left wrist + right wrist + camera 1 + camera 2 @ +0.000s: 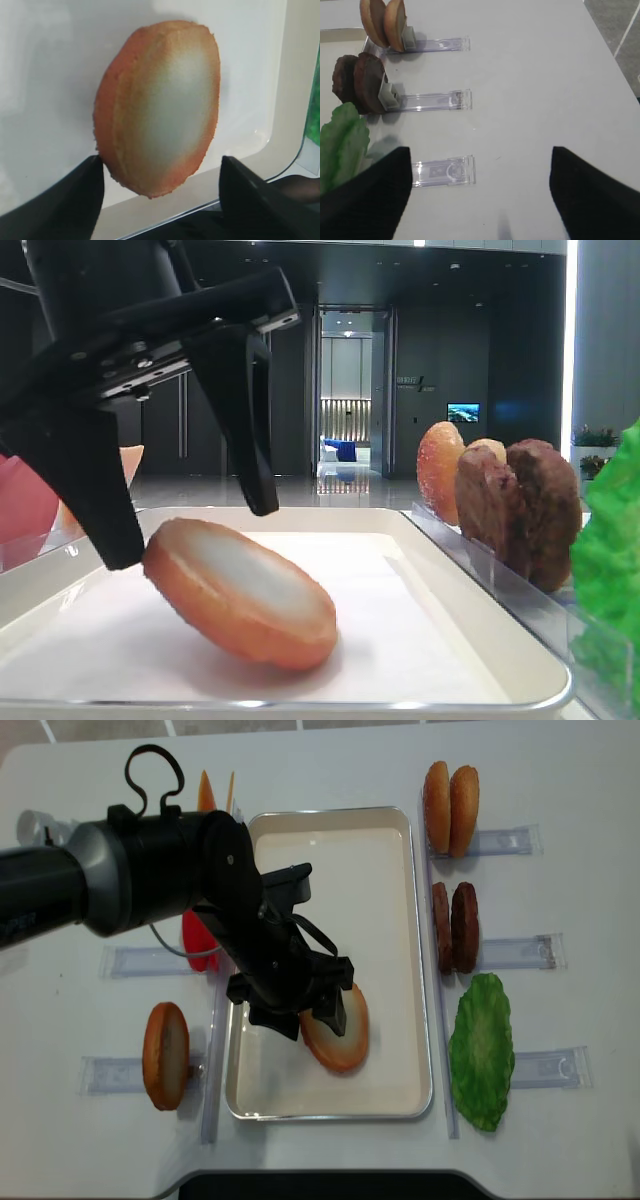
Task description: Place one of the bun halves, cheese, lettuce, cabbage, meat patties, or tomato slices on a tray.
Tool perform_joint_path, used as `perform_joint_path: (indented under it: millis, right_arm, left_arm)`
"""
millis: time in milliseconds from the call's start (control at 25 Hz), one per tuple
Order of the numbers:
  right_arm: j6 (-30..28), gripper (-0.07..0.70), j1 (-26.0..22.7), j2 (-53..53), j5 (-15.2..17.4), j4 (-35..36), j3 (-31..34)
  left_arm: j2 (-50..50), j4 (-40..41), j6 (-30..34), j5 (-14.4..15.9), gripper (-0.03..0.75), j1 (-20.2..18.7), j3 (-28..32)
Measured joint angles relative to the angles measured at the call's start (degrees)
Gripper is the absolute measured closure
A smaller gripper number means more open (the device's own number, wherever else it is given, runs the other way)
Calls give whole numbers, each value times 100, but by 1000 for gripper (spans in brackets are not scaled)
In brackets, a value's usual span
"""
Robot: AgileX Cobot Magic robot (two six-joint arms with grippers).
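Observation:
A bun half [337, 1025], orange-brown with a pale cut face, lies tilted on the white tray [340, 870] in its near part. It also shows in the low view as the bun half [240, 590] on the tray [430, 640]. My left gripper [310, 1015] stands open over it, its black fingers [250, 430] either side. In the left wrist view the bun half [160, 105] is at or just off the left finger and well clear of the right one. My right gripper [480, 150] is open and empty above the bare table.
Right of the tray stand two bun halves [450, 795], two meat patties [453, 925] and a lettuce leaf [482, 1050] in clear holders. To its left are another bun half [165, 1055] and a red slice [200, 940]. A clear holder [442, 172] lies ahead of my right gripper.

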Motion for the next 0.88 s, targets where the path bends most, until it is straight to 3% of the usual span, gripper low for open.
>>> perform_joint_path:
  millis: [600,760,880]
  right_arm:
    - [0,92,0,0,0,0,0]
    - [0,92,0,0,0,0,0]
    - [0,92,0,0,0,0,0]
  left_arm:
    - [-168,466,-298,303,138,0,0]
    - [-286,619,-330,523,138,0,-4]
    - [-347,851,-418,868,138,0,-113]
